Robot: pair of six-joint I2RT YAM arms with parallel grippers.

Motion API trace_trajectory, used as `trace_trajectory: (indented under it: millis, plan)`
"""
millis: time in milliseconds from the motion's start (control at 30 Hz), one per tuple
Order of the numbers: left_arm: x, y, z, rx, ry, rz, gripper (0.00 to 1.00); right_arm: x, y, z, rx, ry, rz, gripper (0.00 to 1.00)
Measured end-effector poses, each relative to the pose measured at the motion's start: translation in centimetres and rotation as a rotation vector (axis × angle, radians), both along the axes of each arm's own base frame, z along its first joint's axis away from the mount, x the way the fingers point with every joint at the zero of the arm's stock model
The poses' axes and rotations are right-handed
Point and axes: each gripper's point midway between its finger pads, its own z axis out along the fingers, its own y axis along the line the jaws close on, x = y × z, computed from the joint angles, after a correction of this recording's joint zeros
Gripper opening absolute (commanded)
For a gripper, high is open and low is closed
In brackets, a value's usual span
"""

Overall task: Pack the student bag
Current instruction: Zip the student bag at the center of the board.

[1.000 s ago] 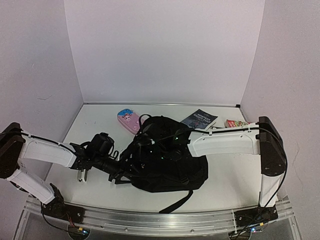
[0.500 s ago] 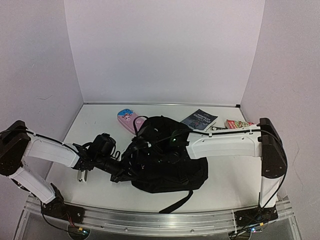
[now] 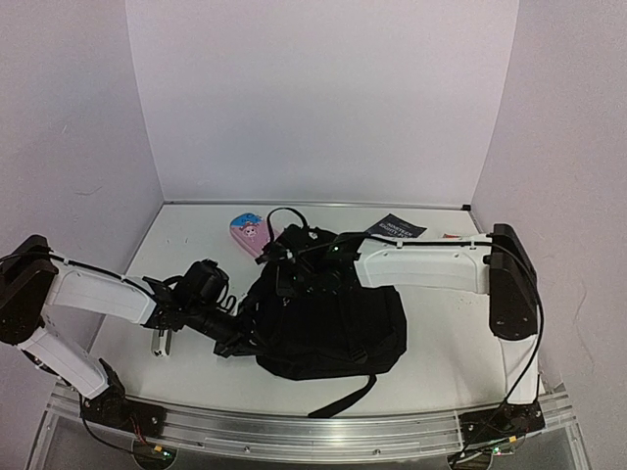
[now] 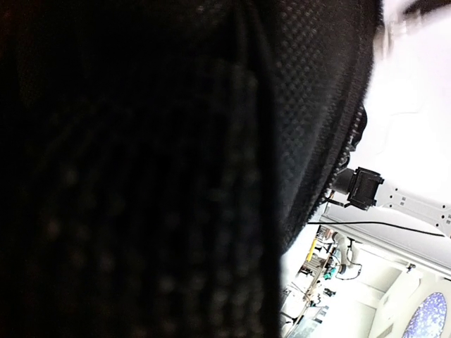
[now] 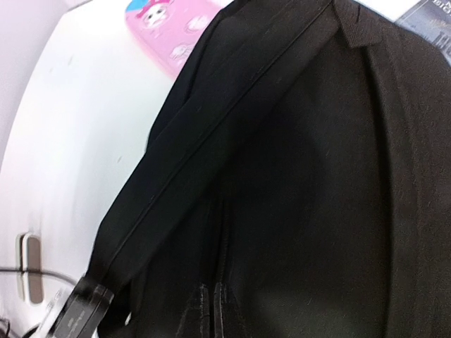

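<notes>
Logging left to right from my remote seat. Left gripper (image 3: 239,337): lower left of centre, pressed into left edge of student bag (image 3: 333,323); wrist view mostly black fabric, so I cannot tell if claw is spread or pinching. Pink case (image 3: 249,233): flat on table (image 3: 186,255), just beside bag's upper left. Student bag: centre, lying flat. Right gripper (image 3: 290,276): on bag's upper-left corner; claw state unreadable too. Dark book (image 3: 397,227): upper right of bag, partly behind right arm.
</notes>
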Motion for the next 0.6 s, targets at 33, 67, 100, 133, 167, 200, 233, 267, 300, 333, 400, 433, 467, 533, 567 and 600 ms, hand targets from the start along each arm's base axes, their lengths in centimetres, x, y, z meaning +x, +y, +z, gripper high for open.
trace_trajectory:
  millis: [33,67,100,133,167,200,233,267,300,333,400,433,467,533,567,600]
  plan:
    - [0.0,0.0,0.0,0.003,0.001,-0.002,0.0,0.5,-0.2,0.0,-0.004,-0.005,-0.007,0.0]
    - [-0.1,0.1,-0.1,0.008,0.004,-0.004,0.0,1.0,-0.3,0.0,-0.008,-0.011,-0.015,0.0]
    - [-0.2,0.2,-0.2,0.013,0.006,-0.006,0.0,1.6,-0.6,0.0,-0.011,-0.018,-0.024,0.0]
    - [-0.2,0.2,-0.2,0.016,0.007,-0.009,0.0,2.2,-0.8,0.1,-0.014,-0.022,-0.032,0.0]
    - [-0.3,0.3,-0.3,0.018,0.006,-0.012,0.0,2.8,-0.9,0.1,-0.015,-0.028,-0.04,0.0]
    - [-0.3,0.3,-0.3,0.02,0.005,-0.015,0.0,3.5,-1.1,0.1,-0.018,-0.032,-0.047,0.0]
    - [-0.4,0.3,-0.3,0.022,0.004,-0.018,0.0,4.2,-1.3,0.1,-0.022,-0.037,-0.055,0.0]
    - [-0.4,0.4,-0.4,0.026,0.006,-0.021,0.0,4.8,-1.5,0.1,-0.025,-0.042,-0.062,0.0]
    - [-0.5,0.4,-0.4,0.029,0.007,-0.023,0.0,5.4,-1.8,0.1,-0.029,-0.047,-0.068,0.0]
    - [-0.5,0.5,-0.5,0.031,0.007,-0.025,0.0,6.0,-1.9,0.1,-0.032,-0.05,-0.073,0.0]
    - [-0.5,0.4,-0.4,0.031,0.001,-0.029,0.0,6.8,-2.2,0.0,-0.038,-0.052,-0.077,0.0]
    - [-0.4,0.4,-0.3,0.028,-0.005,-0.031,0.0,7.1,-2.3,0.0,-0.044,-0.054,-0.074,0.0]
    - [-0.3,0.3,-0.2,0.028,-0.008,-0.032,0.0,7.2,-2.3,0.0,-0.048,-0.055,-0.072,0.0]
    - [-0.3,0.4,-0.1,0.03,-0.009,-0.034,0.0,7.4,-2.2,-0.1,-0.056,-0.057,-0.064,0.0]
    - [-0.3,0.4,-0.1,0.031,-0.01,-0.034,0.0,7.4,-2.2,-0.1,-0.059,-0.057,-0.06,0.0]
    - [-0.3,0.4,-0.1,0.032,-0.011,-0.035,0.01,7.4,-2.1,-0.2,-0.061,-0.055,-0.055,0.0]
